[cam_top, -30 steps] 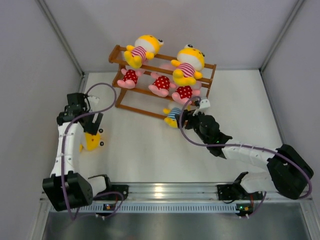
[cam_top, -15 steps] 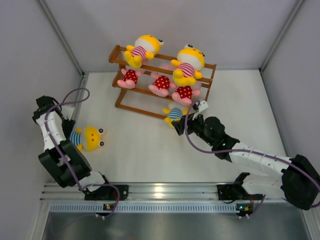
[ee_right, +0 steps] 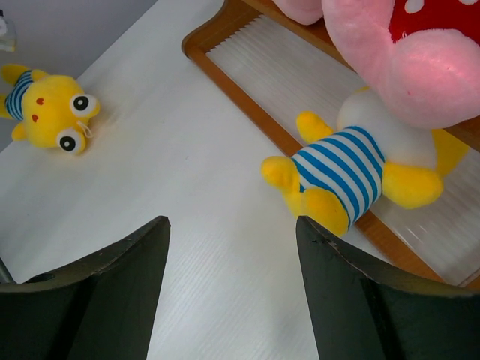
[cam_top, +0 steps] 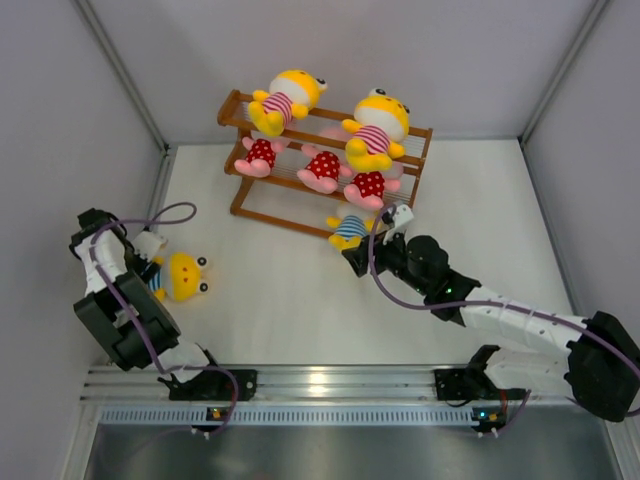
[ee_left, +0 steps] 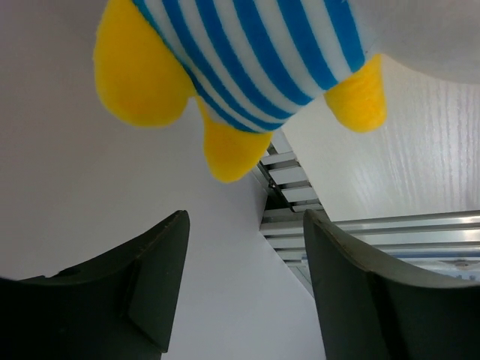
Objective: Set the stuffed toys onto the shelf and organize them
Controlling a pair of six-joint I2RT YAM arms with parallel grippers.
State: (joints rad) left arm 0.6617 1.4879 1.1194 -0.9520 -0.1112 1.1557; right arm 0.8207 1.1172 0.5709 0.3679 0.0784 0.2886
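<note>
The brown wooden shelf (cam_top: 415, 160) stands at the back. Two yellow toys in pink stripes (cam_top: 285, 100) (cam_top: 378, 128) sit on its top tier. Three pink toys in red dotted outfits (cam_top: 260, 155) (cam_top: 322, 168) (cam_top: 368, 185) sit on the middle tier. A yellow blue-striped toy (cam_top: 348, 230) (ee_right: 341, 176) lies on the bottom tier. Another blue-striped yellow toy (cam_top: 178, 277) (ee_left: 247, 52) (ee_right: 49, 112) lies on the table at the left. My left gripper (cam_top: 143, 252) (ee_left: 246, 217) is open and empty, just off that toy's feet. My right gripper (cam_top: 358, 258) (ee_right: 232, 225) is open and empty, just in front of the bottom-tier toy.
Grey walls close in the left, back and right sides; the left arm is folded against the left wall. A metal rail (cam_top: 330, 385) runs along the near edge. The shelf's bottom frame (ee_right: 247, 105) lies right ahead of the right gripper.
The left arm swung toward the wall and lowered its open gripper to the left toy's feet. The right gripper backed slightly away from the bottom-tier toy.
</note>
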